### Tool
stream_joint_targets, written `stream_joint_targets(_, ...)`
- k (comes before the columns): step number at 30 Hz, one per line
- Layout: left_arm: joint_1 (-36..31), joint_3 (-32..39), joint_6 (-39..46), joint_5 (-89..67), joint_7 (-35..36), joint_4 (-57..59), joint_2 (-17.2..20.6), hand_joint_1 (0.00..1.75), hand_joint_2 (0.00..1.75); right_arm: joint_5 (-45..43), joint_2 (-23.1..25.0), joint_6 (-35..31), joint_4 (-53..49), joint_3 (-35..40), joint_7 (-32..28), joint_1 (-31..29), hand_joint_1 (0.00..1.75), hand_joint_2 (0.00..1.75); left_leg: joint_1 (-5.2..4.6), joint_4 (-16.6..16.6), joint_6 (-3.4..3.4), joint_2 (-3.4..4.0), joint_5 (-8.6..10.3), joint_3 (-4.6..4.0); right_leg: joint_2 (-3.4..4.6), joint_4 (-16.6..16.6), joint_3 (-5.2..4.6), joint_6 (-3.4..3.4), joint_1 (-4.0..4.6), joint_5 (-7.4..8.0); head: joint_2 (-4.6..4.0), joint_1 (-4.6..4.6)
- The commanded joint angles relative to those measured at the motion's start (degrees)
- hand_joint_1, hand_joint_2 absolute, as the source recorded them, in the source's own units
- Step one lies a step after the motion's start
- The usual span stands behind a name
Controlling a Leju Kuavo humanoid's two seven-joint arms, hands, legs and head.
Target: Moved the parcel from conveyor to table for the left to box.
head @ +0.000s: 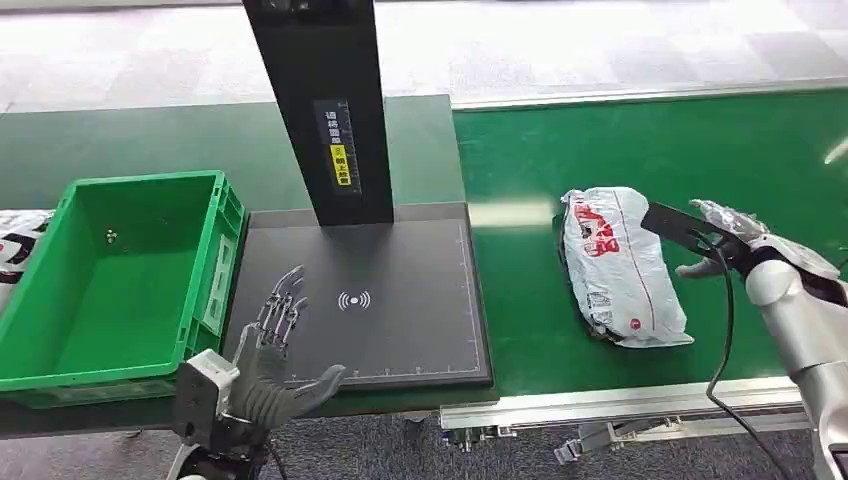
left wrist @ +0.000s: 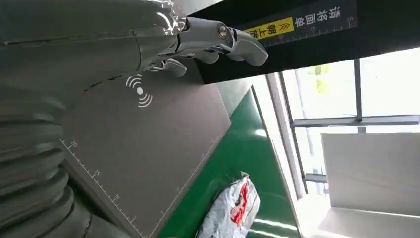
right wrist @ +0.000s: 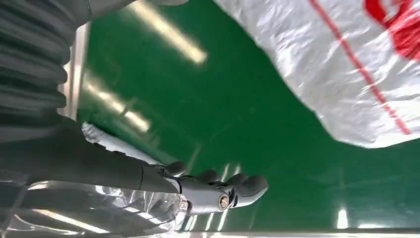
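Observation:
A white plastic parcel (head: 619,263) with red print lies on the green conveyor belt (head: 650,150), and I also see the parcel (left wrist: 229,208) (right wrist: 346,64) in both wrist views. My right hand (head: 715,240) hovers open just to the parcel's right, fingers spread toward it, not touching. My left hand (head: 275,345) is open with fingers apart above the near left part of the dark scanning table (head: 400,300). The green crate (head: 120,280) stands left of the table, with nothing inside.
A black post (head: 325,110) with a yellow label rises at the table's far edge. Another printed parcel (head: 15,245) shows at the far left edge beside the crate. The conveyor's metal rail (head: 620,405) runs along the near side.

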Motion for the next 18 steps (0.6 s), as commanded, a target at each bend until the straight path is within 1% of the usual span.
stream_joint_targets(1,-2.37,-0.49,-0.67,-0.3,0.34,4.68,0.83,0.0,1.75,2.46,2.13,-2.75,9.47,7.37,0.24,-1.07,0.0,1.75,0.1,-0.19,-0.05,0.07,0.01,0.32,0.12,-0.27,0.34,-0.13,0.1,0.08,0.0,0.0)
stream_joint_targets(4,-2.67,-0.69,-0.93,-0.12,0.08,5.22,0.97,0.0,1.75,1.83,3.3,-3.55,9.19,6.9,-0.35,1.93,0.0,1.75,0.1,-0.16,-0.05,0.02,0.0,0.27,0.05,-0.23,0.29,-0.11,0.11,0.04,0.0,0.0)
stream_joint_targets(6,-2.79,-0.76,-0.95,-0.14,0.04,5.12,0.9,0.0,1.75,1.74,4.55,-4.81,8.71,5.67,-0.45,4.08,0.0,1.75,0.14,-0.29,-0.07,0.03,0.01,0.43,0.09,-0.39,0.47,-0.16,0.15,0.07,0.0,0.0)
stream_joint_targets(7,-2.8,-0.76,-0.98,-0.13,0.04,4.88,0.84,0.0,1.75,0.75,6.14,-6.1,8.0,4.01,-1.37,6.19,0.0,1.75,0.13,-0.17,-0.06,0.04,-0.01,0.28,0.08,-0.25,0.31,-0.11,0.15,0.04,0.0,0.0)
stream_joint_targets(9,-2.8,-0.75,-0.99,-0.13,0.04,4.72,0.83,0.0,1.75,0.95,7.35,-7.45,7.64,3.98,-1.1,7.44,0.0,1.75,0.14,-0.19,-0.06,0.04,-0.01,0.31,0.08,-0.28,0.35,-0.12,0.15,0.04,0.0,0.0)
stream_joint_targets(11,-2.16,-0.52,-1.11,-0.1,0.06,4.15,0.82,0.0,1.75,1.24,9.33,-8.75,3.99,0.75,-1.15,11.25,0.0,1.75,0.17,-0.32,-0.09,0.14,0.0,0.47,0.2,-0.42,0.48,-0.19,0.2,0.1,0.0,0.0)
stream_joint_targets(13,-1.61,-0.48,-1.19,-0.04,-0.02,3.91,1.01,0.0,1.75,0.9,10.53,-8.42,2.63,-0.22,-2.24,12.3,0.0,1.75,0.11,-0.17,-0.05,0.09,-0.03,0.25,0.14,-0.22,0.25,-0.11,0.16,0.04,0.0,-0.02)
stream_joint_targets(14,-1.48,-0.45,-1.18,-0.04,-0.02,3.99,1.09,0.0,1.75,0.91,11.27,-8.43,2.52,-0.13,-2.27,12.18,0.0,1.75,0.13,-0.23,-0.07,0.11,-0.02,0.34,0.18,-0.28,0.33,-0.15,0.17,0.05,0.0,0.0)
stream_joint_targets(18,-1.71,-0.3,-0.95,-0.07,-0.17,4.35,1.03,0.0,1.75,0.82,13.59,-7.74,3.64,-0.07,-3.08,11.07,0.0,1.75,0.07,-0.15,-0.04,0.2,-0.05,0.2,0.27,-0.14,0.16,-0.05,0.12,0.02,0.0,0.0)
